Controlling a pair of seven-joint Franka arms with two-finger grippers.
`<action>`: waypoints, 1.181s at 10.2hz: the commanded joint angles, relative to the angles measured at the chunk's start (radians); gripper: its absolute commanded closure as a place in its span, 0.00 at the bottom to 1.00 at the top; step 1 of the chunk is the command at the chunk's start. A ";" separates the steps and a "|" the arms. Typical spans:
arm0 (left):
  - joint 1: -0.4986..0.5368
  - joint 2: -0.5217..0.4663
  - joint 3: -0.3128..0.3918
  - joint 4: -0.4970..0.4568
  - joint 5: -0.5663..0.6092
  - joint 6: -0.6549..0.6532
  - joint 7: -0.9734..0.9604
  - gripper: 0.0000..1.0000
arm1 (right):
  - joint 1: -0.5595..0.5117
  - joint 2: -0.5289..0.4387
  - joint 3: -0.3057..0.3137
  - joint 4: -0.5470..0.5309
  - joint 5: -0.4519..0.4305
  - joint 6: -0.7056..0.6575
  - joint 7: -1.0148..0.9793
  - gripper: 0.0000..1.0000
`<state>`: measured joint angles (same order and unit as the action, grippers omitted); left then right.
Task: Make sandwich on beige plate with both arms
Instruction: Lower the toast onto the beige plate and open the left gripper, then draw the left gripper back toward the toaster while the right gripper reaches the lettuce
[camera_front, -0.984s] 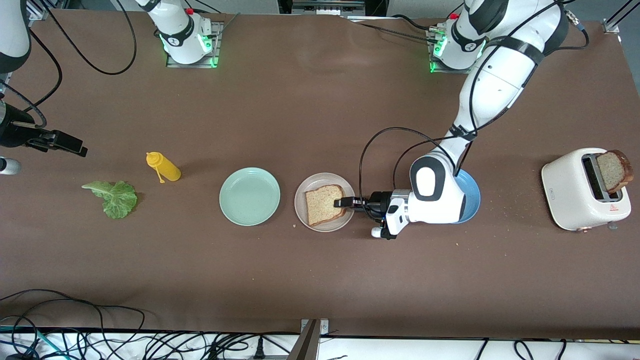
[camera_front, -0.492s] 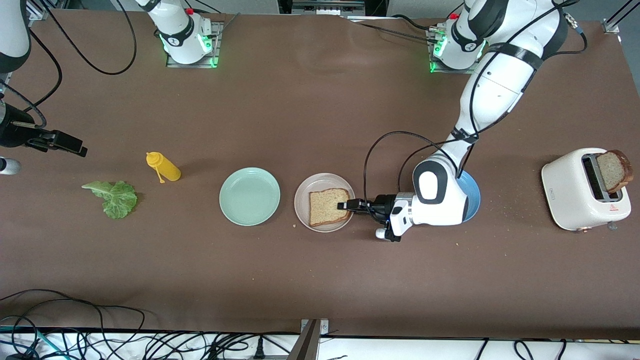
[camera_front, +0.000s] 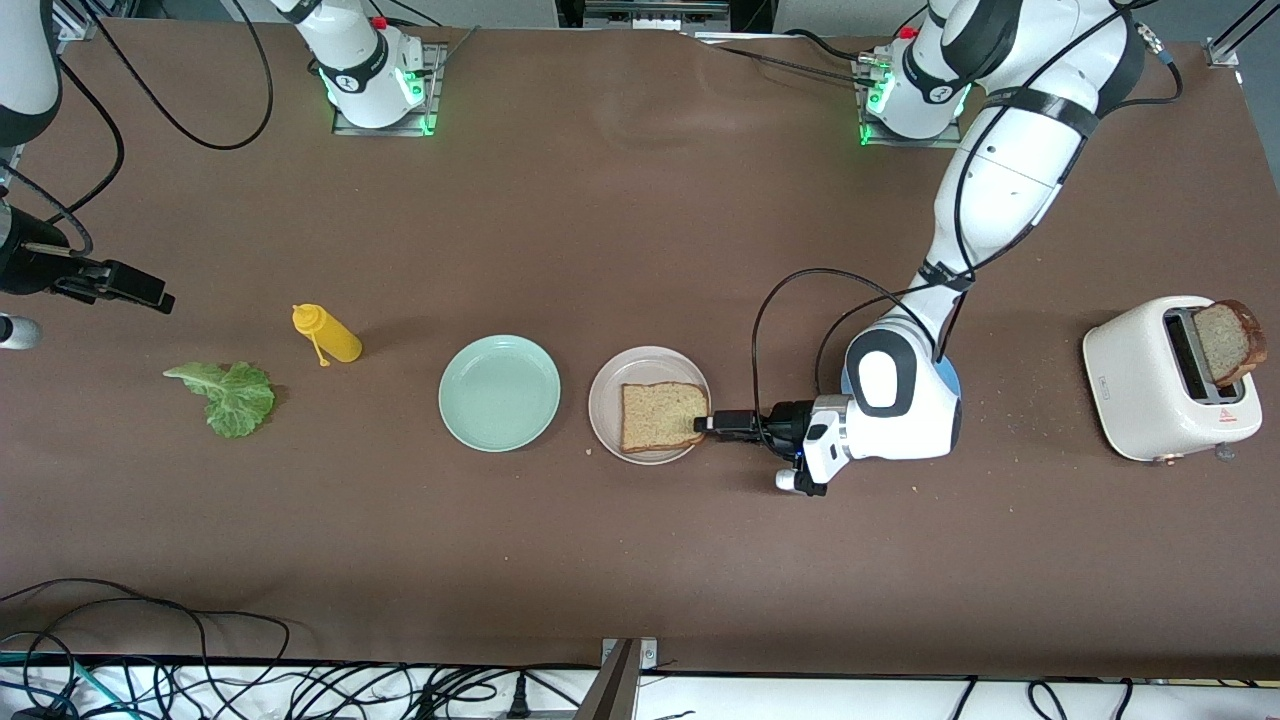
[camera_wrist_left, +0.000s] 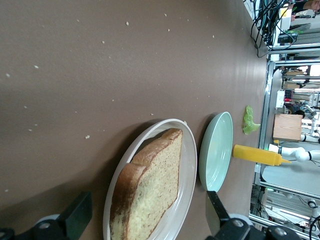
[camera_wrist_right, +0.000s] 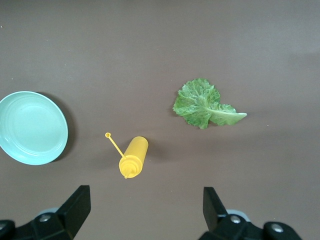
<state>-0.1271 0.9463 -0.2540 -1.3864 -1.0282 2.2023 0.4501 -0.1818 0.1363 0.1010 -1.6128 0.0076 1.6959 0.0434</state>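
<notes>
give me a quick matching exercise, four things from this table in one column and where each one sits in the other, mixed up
Things:
1. bread slice
2. second bread slice
3. lettuce leaf
4. mustard bottle

Places:
A. sticking up out of the white toaster
B. standing on the table beside the mint-green plate, its cap off on a tether
C. flat on the beige plate, at the open left claw
D. on bare table toward the right arm's end, nearer the front camera than the bottle

Pairs: 1-C, 2-A, 3-D, 4-B
</notes>
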 joint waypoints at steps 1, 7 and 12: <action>0.012 -0.040 0.001 -0.003 0.069 -0.018 -0.082 0.00 | -0.005 0.002 0.002 -0.002 -0.011 -0.013 0.006 0.00; 0.099 -0.147 0.024 -0.006 0.368 -0.068 -0.336 0.00 | -0.019 0.113 -0.001 -0.001 -0.105 0.068 -0.010 0.00; 0.237 -0.273 0.027 -0.005 0.707 -0.191 -0.510 0.00 | -0.057 0.282 -0.003 0.001 -0.135 0.244 -0.045 0.00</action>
<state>0.0820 0.7270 -0.2282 -1.3736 -0.4008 2.0474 -0.0125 -0.2251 0.3760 0.0901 -1.6220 -0.1104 1.9004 0.0197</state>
